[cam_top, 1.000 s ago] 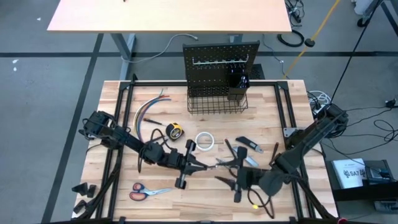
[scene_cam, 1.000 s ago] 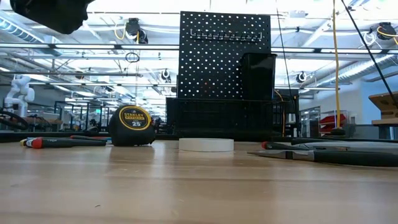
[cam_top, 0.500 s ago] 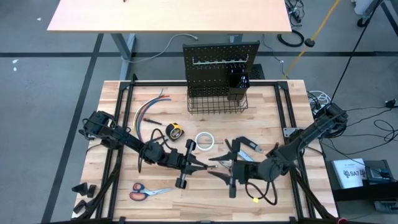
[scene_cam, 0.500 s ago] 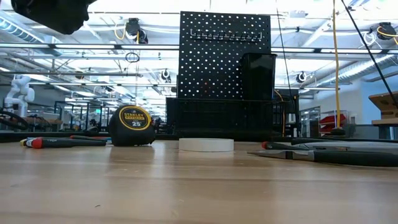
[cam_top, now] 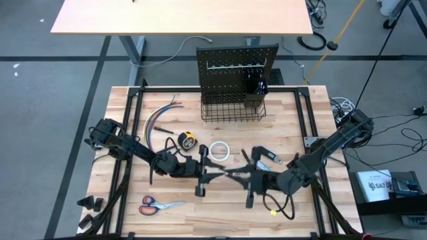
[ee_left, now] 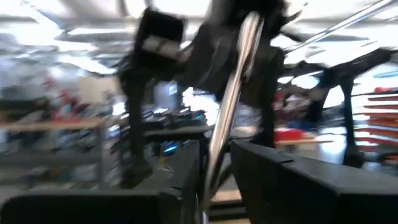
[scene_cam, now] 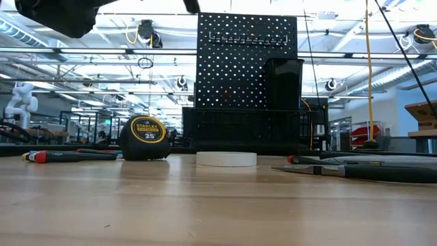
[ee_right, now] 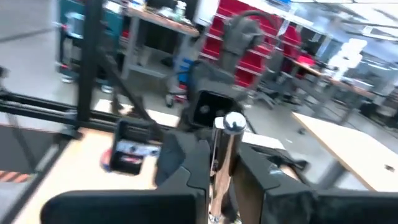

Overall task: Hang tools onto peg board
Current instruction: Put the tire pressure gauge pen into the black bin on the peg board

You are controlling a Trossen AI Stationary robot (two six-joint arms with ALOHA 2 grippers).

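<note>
Between the two grippers, a little toward 6 o'clock of the table's centre, a silver wrench (cam_top: 230, 175) is held off the wood, lying roughly along the 9-to-3 line. In the right wrist view its shaft (ee_right: 222, 163) is seen pinched between the right gripper's (cam_top: 250, 179) narrowed fingers, so that end is gripped. In the left wrist view the same shaft (ee_left: 227, 106) runs up between the left gripper's (cam_top: 212, 175) fingers, which stand slightly apart; whether that end is gripped or merely cradled cannot be told.

A hand-over in mid-air is judged to be the step in hand, with the wrench being passed from the left arm to the right.

Other tools lie on the table: a tape measure (cam_top: 188, 141) toward 10 o'clock of the wrench, scissors (cam_top: 152, 205) toward 8 o'clock, pliers (cam_top: 270, 157) toward 2 o'clock. A white tape roll (cam_top: 219, 151) sits at 12 o'clock, near the wrench.

At 12 o'clock, well apart at the table's far edge, the peg board (cam_top: 237, 63) stands upright with its hook rail (cam_top: 235, 65) and basket (cam_top: 232, 110).

For the next move, a full release by the left fingers would be called for, then a carry toward 12 o'clock, with the wrench's end lined up on a free hook.
</note>
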